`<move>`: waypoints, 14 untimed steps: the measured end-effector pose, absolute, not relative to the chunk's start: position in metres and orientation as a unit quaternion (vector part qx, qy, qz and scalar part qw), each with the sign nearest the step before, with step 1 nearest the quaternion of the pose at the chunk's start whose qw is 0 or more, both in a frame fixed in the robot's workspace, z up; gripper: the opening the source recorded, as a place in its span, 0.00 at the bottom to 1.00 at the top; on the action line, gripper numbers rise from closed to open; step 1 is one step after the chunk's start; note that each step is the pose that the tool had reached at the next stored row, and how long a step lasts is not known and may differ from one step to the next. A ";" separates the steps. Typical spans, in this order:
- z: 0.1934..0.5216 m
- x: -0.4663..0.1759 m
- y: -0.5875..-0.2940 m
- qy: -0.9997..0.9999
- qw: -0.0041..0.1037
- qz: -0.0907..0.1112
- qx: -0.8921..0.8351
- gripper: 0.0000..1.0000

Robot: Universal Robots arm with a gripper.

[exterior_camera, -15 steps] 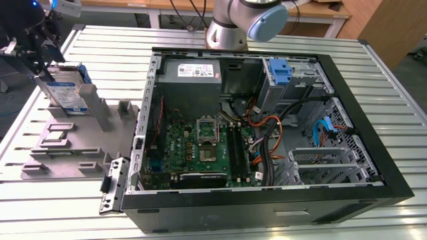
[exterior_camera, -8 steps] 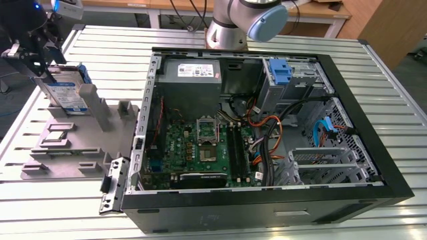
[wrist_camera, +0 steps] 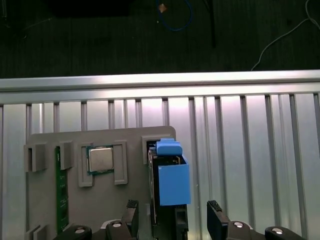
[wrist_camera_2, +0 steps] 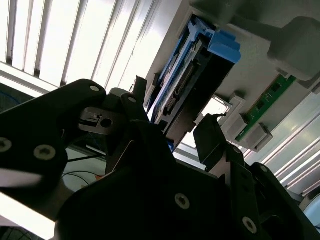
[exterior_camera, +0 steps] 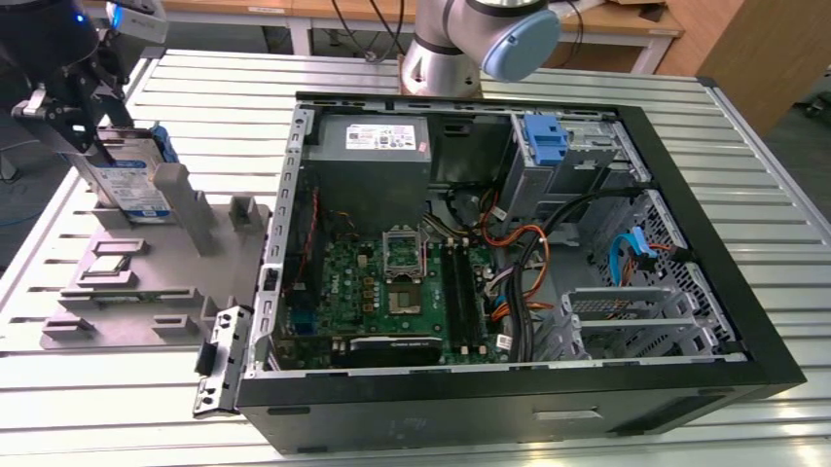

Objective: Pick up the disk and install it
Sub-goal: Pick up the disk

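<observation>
The disk (exterior_camera: 130, 183) carries a blue-and-white label on its broad face, and the print on it is too small to make out. The grey power supply (exterior_camera: 374, 170) inside the case (exterior_camera: 766, 321), well away from the tray (exterior_camera: 195, 282), has a white sticker whose print is also unreadable.

The disk stands on edge in a slot at one end of the tray. The gripper (exterior_camera: 91, 131) hangs directly over that slot. In the first wrist view the gripper (wrist_camera: 173, 210) straddles the disk (wrist_camera: 172, 182). Its fingers (wrist_camera: 214, 209) are spread wide, one on each broad side of the disk, with a clear gap on both sides, so nothing is held. The second wrist view shows the same arrangement, the disk (wrist_camera_2: 187, 82) rising between the two black fingertips without touching either.

The disk's long axis runs upright, out of the tray toward the gripper, and its blue rail end is uppermost. In the exterior view the labelled face is turned toward the camera and the thin edges point across the tray.

A square processor chip (wrist_camera: 101, 160) sits in a pocket near the middle of the tray. A green memory stick (wrist_camera: 61, 195) lies toward the tray's far end from the disk. The tray rests on a slatted metal table (exterior_camera: 130, 409), with the case just beside it.
</observation>
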State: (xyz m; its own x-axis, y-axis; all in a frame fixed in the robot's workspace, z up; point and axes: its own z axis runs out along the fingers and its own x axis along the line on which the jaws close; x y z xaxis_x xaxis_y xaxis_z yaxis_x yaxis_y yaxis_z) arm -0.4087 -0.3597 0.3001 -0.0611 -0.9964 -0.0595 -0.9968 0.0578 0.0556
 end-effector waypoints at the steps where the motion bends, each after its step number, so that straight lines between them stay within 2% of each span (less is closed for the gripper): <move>1: 0.299 -0.409 -0.360 0.727 0.003 0.041 -0.685 0.65; 14: 0.298 -0.409 -0.360 0.726 0.002 0.041 -0.687 0.65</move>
State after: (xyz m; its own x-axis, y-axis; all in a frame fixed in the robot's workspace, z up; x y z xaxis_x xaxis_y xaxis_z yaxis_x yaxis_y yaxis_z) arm -0.4086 -0.3597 0.2977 -0.0570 -0.9966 -0.0595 -0.9970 0.0537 0.0556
